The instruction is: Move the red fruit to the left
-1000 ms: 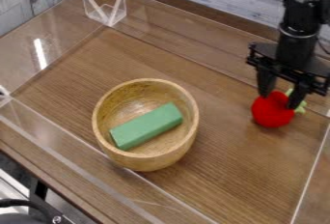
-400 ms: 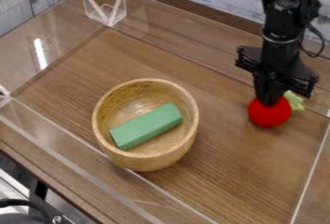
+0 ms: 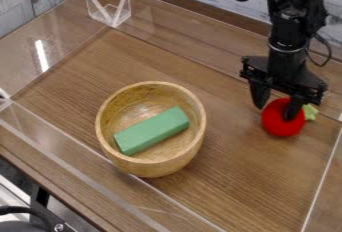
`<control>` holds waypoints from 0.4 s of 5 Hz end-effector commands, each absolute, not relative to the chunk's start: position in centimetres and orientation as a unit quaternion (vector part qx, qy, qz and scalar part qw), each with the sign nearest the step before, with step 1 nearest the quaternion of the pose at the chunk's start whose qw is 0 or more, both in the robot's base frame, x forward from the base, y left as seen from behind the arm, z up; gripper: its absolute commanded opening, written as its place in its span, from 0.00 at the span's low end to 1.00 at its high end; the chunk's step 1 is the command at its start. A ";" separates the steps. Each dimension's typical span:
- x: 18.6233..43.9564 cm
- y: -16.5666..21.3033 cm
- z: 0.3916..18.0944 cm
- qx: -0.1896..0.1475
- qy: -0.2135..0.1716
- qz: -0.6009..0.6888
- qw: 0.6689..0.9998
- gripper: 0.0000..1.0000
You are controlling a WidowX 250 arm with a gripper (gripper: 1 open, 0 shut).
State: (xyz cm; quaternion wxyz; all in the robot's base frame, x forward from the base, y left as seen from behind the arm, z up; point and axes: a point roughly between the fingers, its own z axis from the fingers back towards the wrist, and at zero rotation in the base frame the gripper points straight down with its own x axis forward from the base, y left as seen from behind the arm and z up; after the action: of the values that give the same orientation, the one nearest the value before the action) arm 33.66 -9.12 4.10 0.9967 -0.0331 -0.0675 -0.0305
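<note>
Pointing straight down at the right of the wooden table [image 3: 254,176], the gripper [image 3: 282,103] has its black fingers [image 3: 259,91] spread partly apart over the top of the red fruit [image 3: 282,119], which sits on the tabletop; whether they actually grip it I cannot tell. Well to its left, a green block [image 3: 150,130] lies inside a wooden bowl [image 3: 150,158]

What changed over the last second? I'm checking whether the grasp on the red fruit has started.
The black gripper shifted slightly left in view, closed in the middle picture, and now stands with its fingers spread around the top of the small red strawberry-like fruit. The fruit hardly moved. The wooden bowl and the green rectangular block inside it stayed put.
</note>
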 end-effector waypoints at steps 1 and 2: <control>33.3 -10.5 7.0 -0.039 -0.089 -0.056 0.994 0.00; 33.6 -10.3 9.7 -0.041 -0.107 -0.061 0.992 0.00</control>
State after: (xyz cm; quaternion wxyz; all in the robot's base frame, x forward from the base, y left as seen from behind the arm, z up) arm 32.83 -10.39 7.50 0.9948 -0.0354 -0.0730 -0.0616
